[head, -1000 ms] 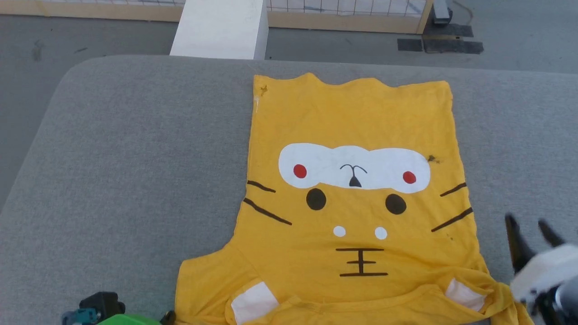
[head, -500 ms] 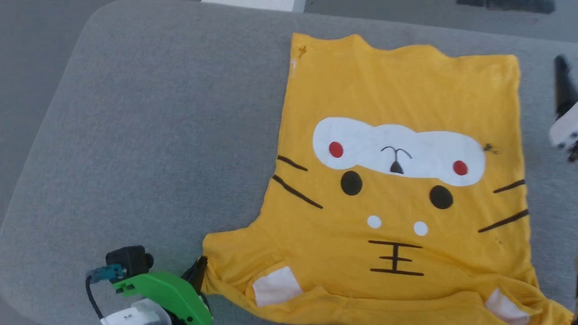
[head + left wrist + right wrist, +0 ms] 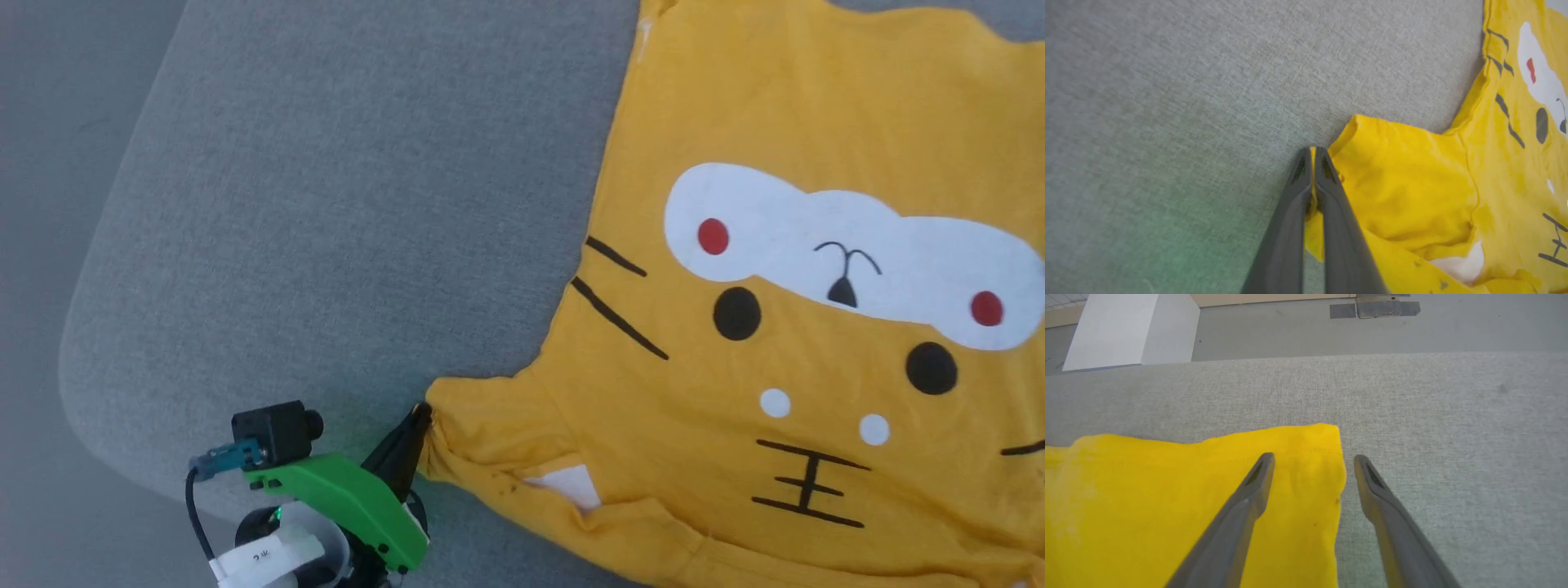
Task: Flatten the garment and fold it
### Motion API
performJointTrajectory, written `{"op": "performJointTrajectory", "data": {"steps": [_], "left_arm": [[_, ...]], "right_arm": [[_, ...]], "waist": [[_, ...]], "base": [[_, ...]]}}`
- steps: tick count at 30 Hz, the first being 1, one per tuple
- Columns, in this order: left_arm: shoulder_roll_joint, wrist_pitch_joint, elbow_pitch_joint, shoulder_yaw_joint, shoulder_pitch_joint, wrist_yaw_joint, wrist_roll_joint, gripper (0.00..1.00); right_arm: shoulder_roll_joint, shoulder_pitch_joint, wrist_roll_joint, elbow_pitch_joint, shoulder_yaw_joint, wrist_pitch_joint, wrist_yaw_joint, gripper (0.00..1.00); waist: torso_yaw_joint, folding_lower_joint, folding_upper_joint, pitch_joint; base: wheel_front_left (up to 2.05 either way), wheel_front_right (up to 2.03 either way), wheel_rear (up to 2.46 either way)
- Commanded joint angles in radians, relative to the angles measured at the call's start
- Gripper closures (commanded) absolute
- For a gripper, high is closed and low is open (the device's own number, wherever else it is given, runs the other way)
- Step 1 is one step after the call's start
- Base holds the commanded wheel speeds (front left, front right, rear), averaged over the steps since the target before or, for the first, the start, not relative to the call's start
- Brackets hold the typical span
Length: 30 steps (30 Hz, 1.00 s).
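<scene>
Lower left of head frame: left claw (image 3: 418,425) pinched shut on sleeve (image 3: 490,425) edge; shirt (image 3: 816,114) spread on surface (image 3: 326,204), centre-right. Right claw (image 3: 1314,458) gaping, empty, astride corner (image 3: 1331,435). Best drawn taut outward, low.

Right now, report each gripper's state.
Left gripper: closed on the T-shirt, at its sleeve edge.
Right gripper: open, empty, over the T-shirt's corner.

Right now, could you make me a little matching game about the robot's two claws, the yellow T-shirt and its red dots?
1. left gripper
2. right gripper
3. yellow T-shirt
4. red dots

a. on the white patch
b. open, at a shirt corner
c. pinched shut on the sleeve
d. spread on the grey padded surface

Pairs: 1-c, 2-b, 3-d, 4-a
</scene>
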Motion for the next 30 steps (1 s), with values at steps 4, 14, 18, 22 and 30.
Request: {"op": "performJointTrajectory", "data": {"steps": [4, 14, 18, 22, 30], "left_arm": [[-0.005, -0.009, 0.054, -0.003, -0.025, -0.002, 0.004, 1.0], [-0.002, -0.026, 0.081, -0.001, -0.037, -0.008, 0.007, 1.0], [0.007, -0.029, 0.09, 0.005, -0.032, -0.003, 0.009, 1.0], [0.017, -0.029, 0.091, 0.011, -0.018, 0.003, 0.008, 1.0], [0.054, -0.029, 0.074, 0.042, 0.029, 0.025, 0.007, 1.0]], "right_arm": [[0.009, -0.043, -0.058, -0.019, -0.03, 0.121, -0.001, 0.0], [-0.01, 0.0, -0.068, -0.148, 0.035, 0.178, -0.001, 1.0], [-0.026, 0.086, 0.008, -0.208, 0.061, 0.051, -0.001, 1.0], [-0.031, 0.22, 0.117, -0.281, 0.086, -0.158, -0.001, 1.0], [0.037, 0.545, 0.195, -0.451, 0.044, -0.431, -0.001, 1.0]], "waist": [[0.055, 0.0, -0.0001, 0.066], [0.036, 0.0, -0.0001, 0.053], [0.013, 0.0, -0.0001, 0.017], [-0.019, 0.0, -0.0001, -0.043], [-0.102, 0.0, -0.0001, -0.157]], "base": [[0.0, 0.0, 0.0], [0.0, 0.0, 0.0], [0.0, 0.0, 0.0], [0.0, 0.0, 0.0], [0.0, 0.0, 0.0]]}}
